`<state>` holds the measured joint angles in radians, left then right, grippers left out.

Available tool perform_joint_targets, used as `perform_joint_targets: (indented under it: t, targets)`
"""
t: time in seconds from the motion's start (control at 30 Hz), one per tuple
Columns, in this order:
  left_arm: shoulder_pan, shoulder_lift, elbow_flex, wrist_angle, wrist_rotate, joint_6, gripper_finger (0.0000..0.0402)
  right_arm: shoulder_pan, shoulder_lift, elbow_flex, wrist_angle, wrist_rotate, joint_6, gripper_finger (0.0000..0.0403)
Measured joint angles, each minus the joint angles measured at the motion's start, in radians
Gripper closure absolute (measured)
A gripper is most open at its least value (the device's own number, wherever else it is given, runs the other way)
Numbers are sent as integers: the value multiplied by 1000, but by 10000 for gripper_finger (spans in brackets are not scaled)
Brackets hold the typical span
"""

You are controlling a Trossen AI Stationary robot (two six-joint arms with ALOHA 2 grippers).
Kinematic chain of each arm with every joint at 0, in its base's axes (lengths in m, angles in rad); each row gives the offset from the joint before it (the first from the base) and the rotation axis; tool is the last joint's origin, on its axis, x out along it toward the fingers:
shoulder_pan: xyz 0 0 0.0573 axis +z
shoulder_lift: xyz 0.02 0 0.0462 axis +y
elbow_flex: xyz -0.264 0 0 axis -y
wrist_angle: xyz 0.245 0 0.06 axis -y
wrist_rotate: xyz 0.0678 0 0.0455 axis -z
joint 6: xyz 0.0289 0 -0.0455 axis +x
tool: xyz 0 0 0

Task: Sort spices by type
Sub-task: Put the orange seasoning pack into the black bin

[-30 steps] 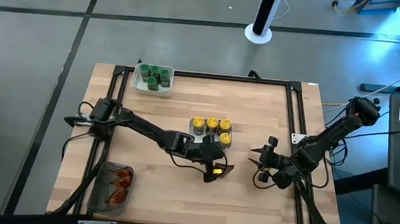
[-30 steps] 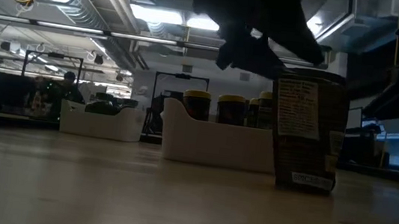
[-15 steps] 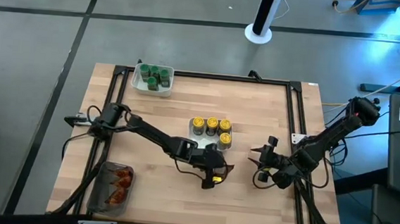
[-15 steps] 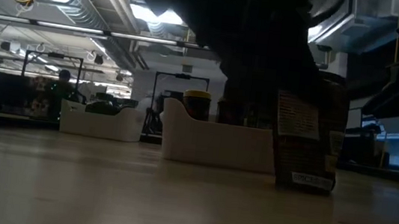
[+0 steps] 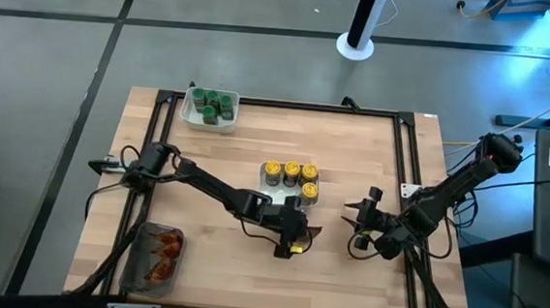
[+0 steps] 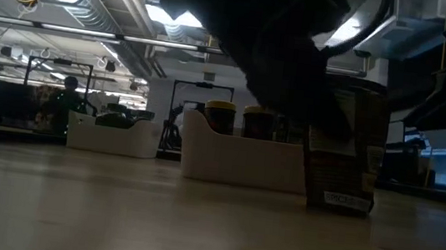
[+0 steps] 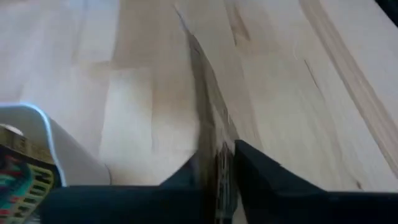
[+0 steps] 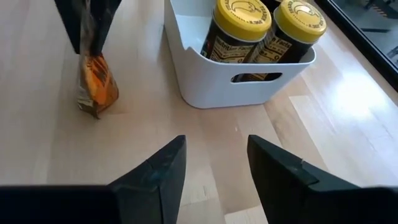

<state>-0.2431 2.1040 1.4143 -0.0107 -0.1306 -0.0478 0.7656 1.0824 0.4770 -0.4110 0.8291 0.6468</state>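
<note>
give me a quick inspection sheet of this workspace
surface: wooden table, mostly bare.
job's things: green-lid jars in a white tray at the far left corner; yellow-lid jars in a white tray mid-table; red-orange packets in a clear tub at the near left edge; one packet upright on the wood beside the yellow-lid tray.
clutter: nothing seen.
grippers: left gripper shut on the upright packet, gripping its top edge; right gripper open and empty, waiting to the right of the trays.
cables: cables run by both arm bases, off the work area.
surroundings: grey floor, white post beyond the table; a person at a bench far behind.
</note>
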Motion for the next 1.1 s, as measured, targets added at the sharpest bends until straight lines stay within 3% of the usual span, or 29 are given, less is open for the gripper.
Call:
perform_joint_targets:
  t: [0.1,0.3,0.5,1.1]
  targets:
    - [-15,-1,0,5,-59,32,391,0,0,0,0,4,0,231]
    - [-53,-4,0,5,-233,80,397,0,0,0,-1,29,-2,231]
    - [-86,-77,0,-36,-239,16,400,0,0,0,-2,54,-24,231]
    - [-245,-404,2,-424,-279,-336,401,0,1,0,0,77,-27,231]
